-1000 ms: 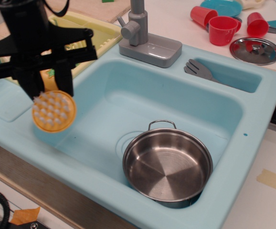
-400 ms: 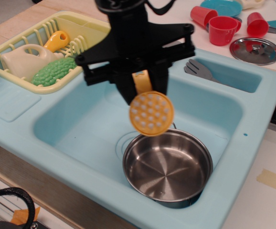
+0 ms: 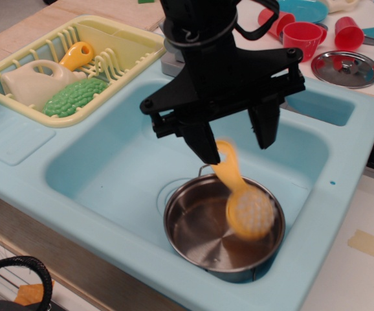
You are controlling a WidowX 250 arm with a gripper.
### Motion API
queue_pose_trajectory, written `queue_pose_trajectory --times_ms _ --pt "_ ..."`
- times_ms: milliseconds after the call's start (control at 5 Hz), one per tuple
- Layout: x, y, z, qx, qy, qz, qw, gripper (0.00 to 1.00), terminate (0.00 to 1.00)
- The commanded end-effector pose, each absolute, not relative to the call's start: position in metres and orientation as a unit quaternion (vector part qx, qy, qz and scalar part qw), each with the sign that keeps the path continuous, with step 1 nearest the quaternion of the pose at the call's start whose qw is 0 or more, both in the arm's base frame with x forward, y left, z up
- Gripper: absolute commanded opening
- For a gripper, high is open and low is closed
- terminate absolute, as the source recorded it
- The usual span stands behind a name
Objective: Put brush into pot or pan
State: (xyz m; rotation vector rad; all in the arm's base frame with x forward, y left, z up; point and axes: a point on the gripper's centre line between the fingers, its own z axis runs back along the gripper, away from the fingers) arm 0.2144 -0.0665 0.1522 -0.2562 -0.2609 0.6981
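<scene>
My black gripper (image 3: 235, 137) hangs over the steel pot (image 3: 190, 227), which stands in the front right of the light blue sink (image 3: 103, 162). Its jaws are spread wide apart. The yellow-orange brush (image 3: 244, 201) is blurred with motion below and between the jaws. Its handle points up toward the left finger (image 3: 203, 139) and its white-bristled head lies over the right side of the pot. I cannot tell if the handle still touches the finger.
A yellow dish rack (image 3: 132, 45) at the back left holds a green bumpy vegetable toy (image 3: 77, 97), a cream jug and an orange-handled item. Red cups (image 3: 301, 40) and a flat steel lid (image 3: 345, 68) sit at the back right.
The gripper carried the brush from the sink's left edge to above the pot. Its jaws have opened and the brush has dropped, tilting head-down into the pot.
</scene>
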Motion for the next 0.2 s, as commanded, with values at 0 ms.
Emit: queue_pose_trajectory --times_ms 0 --pt "0.2172 -0.0653 0.1576 -0.131 -0.137 0.34 0.921 1.0 1.0"
